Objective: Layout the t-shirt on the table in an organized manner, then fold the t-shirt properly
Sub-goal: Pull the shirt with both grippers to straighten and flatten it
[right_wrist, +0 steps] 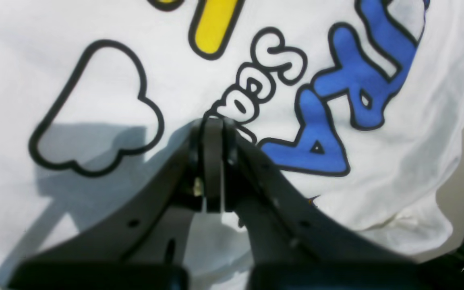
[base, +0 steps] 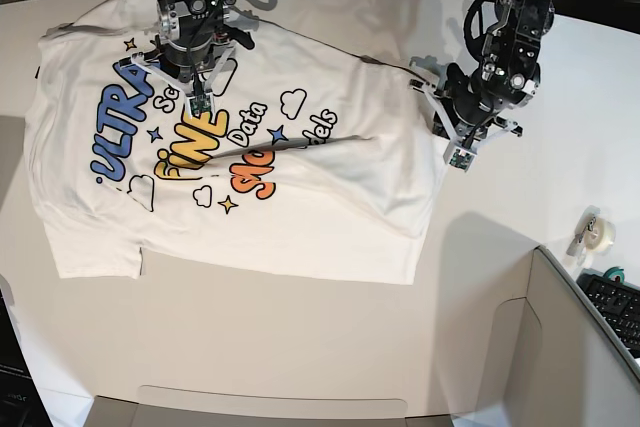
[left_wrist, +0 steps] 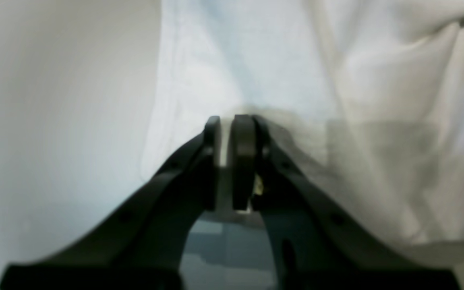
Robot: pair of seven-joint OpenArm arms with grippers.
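the white printed cloth t-shirt point(base: 240, 177) is spread on the off-white table point(base: 300, 347); its edge is pinched by the left gripper point(left_wrist: 227, 121), while the right gripper point(right_wrist: 212, 121) is closed, holding nothing.

You are looking at a robotics lab or research workspace. A very large off-white table point(base: 300, 347) with a curved edge fills most of the overhead view, and two black robot arms reach over it from the far side, one on each side of the view. Dark bundled cables run along the table's far edge behind the arms. At the near right stands an open grey cardboard box point(base: 560, 347). Beside it you can see a roll of clear tape point(base: 597, 234) and the corner of a black computer keyboard point(base: 615, 307). The keyboard, cabling and mounted arms suggest a test bench, not a home.
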